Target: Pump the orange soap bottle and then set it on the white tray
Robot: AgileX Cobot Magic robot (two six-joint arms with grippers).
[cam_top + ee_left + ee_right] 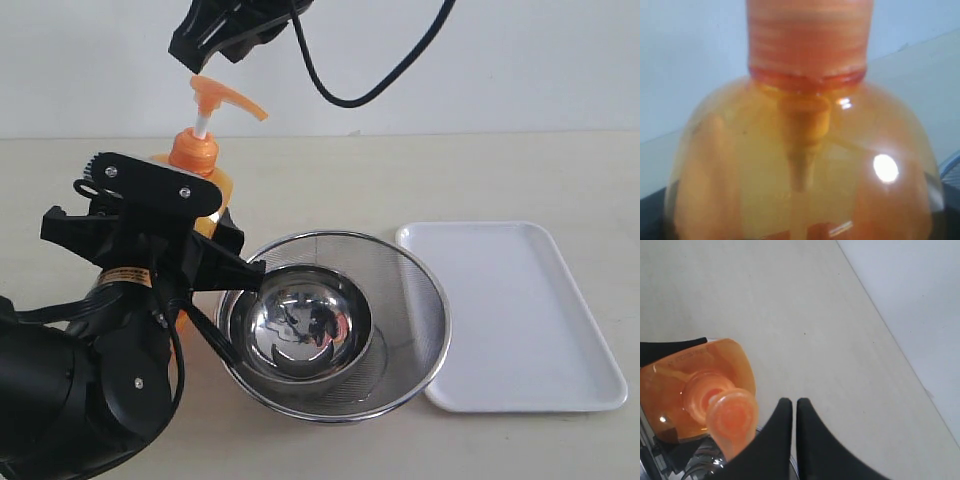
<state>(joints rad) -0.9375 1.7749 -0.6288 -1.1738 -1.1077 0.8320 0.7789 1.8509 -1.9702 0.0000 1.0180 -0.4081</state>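
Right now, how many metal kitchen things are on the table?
2: a mesh strainer between the bottle and the tray, and a steel bowl inside it. The black arm may hide others.

Tall translucent orange plastic soap bottle (196,152) with orange pump head raised on white stem, upright, well left of flat rectangular white plastic tray (515,320) on the bench (520,180)

Beige table (500,170) carries white tray (520,320) and strainer (412,285).
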